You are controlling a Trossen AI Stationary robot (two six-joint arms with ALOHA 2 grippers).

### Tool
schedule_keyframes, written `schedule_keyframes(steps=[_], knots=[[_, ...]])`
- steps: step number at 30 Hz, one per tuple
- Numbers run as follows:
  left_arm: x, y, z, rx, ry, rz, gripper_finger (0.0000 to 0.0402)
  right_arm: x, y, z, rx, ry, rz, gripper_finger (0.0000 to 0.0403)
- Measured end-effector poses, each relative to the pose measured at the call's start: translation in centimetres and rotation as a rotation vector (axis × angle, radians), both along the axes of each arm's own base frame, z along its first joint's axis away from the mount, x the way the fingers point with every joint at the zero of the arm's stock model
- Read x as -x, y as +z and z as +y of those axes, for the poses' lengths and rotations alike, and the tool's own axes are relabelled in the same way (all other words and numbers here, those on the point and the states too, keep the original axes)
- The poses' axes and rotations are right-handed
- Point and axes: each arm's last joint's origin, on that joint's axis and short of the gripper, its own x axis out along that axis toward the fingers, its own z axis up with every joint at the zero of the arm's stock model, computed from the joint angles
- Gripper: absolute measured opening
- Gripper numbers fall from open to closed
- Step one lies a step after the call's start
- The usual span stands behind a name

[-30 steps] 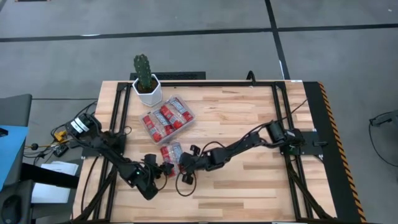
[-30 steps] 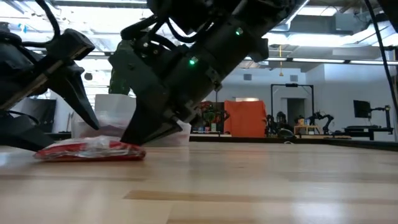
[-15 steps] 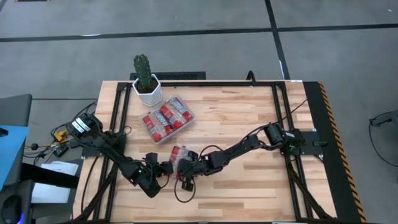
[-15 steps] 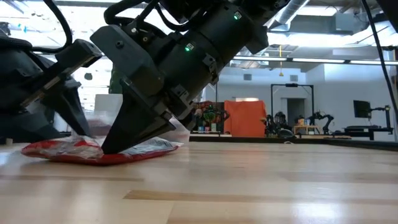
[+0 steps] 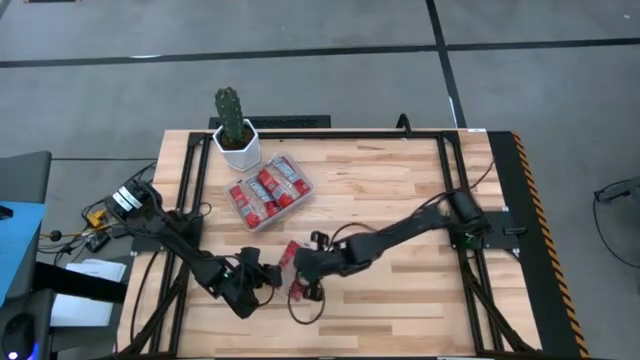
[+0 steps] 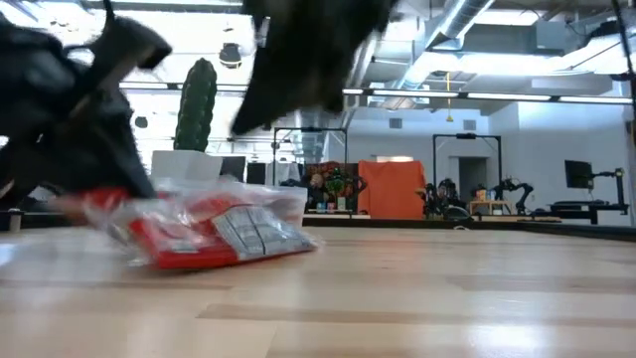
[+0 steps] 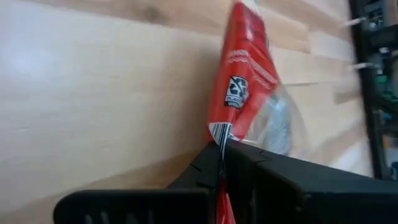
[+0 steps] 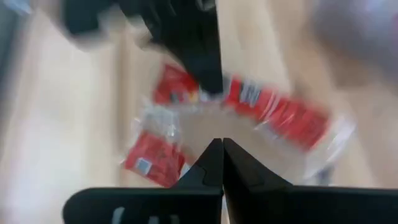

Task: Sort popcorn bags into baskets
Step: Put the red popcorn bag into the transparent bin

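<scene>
Left wrist view: left gripper (image 7: 222, 163) pinches popcorn bag (image 7: 245, 74) edge

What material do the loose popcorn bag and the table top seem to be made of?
The popcorn bag looks like thin glossy plastic film: it crinkles, and its edges look partly clear. The left gripper pinches its edge. The table top looks like pale wooden planks with a smooth finish, with visible grain and seams.

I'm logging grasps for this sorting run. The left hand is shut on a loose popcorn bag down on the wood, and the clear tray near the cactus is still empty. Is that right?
Not quite. The tray is not empty: the high view shows several red bags lying in it. The rest holds: the left hand is shut on the loose popcorn bag, as the left wrist view shows, and the tray sits near the cactus.
</scene>
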Motion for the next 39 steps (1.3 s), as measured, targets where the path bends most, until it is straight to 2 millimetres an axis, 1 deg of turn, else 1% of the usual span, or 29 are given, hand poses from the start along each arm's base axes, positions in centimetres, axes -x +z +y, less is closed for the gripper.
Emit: schedule_keyframes(steps=[2,6,8,10,13,16,18,21,25,27,29,34,36,39], knots=[[0.0,1.0,0.0,-0.013,-0.020,-0.015,0.0000,1.9,2.9,0.3,0.027,0.006,0.014,0.0022],[-0.1,3.3,0.2,-0.032,-0.033,-0.075,0.0000,5.3,7.0,0.7,0.096,-0.010,0.019,0.0018],[0.0,4.7,0.4,-0.047,-0.028,-0.119,0.0000,6.9,9.3,0.7,0.120,-0.055,-0.029,0.0014],[0.2,5.9,0.9,-0.070,0.003,-0.167,0.0000,8.4,10.8,0.6,0.152,-0.101,-0.037,0.0013],[0.8,7.8,1.6,-0.115,0.039,-0.225,0.0000,10.0,11.9,0.5,0.177,-0.166,-0.043,0.0018],[1.4,9.6,2.7,-0.164,0.036,-0.242,0.0000,11.3,12.5,0.5,0.201,-0.228,-0.044,0.0025],[1.7,10.7,3.6,-0.202,0.033,-0.244,0.0000,11.8,12.5,0.5,0.212,-0.251,-0.024,0.0027],[2.4,12.2,5.1,-0.261,0.070,-0.252,0.0000,12.1,12.3,0.9,0.208,-0.255,-0.006,0.0022],[3.5,13.8,7.3,-0.368,0.185,-0.261,0.0000,12.2,11.9,1.6,0.209,-0.244,-0.001,0.0014],[4.1,14.3,8.3,-0.426,0.237,-0.241,0.0000,12.4,11.6,1.9,0.211,-0.241,0.017,0.0013],[4.8,14.5,9.4,-0.453,0.272,-0.214,0.0000,12.6,11.6,2.1,0.206,-0.244,0.018,0.0018],[6.0,14.6,11.6,-0.455,0.257,-0.117,0.0000,12.6,10.9,2.8,0.223,-0.234,0.043,0.0029],[6.2,14.9,12.1,-0.462,0.293,-0.125,0.0000,12.7,11.0,2.9,0.224,-0.234,0.035,0.0027],[6.5,15.2,12.4,-0.478,0.408,-0.183,0.0000,12.5,10.4,3.0,0.232,-0.229,0.058,0.0019]])
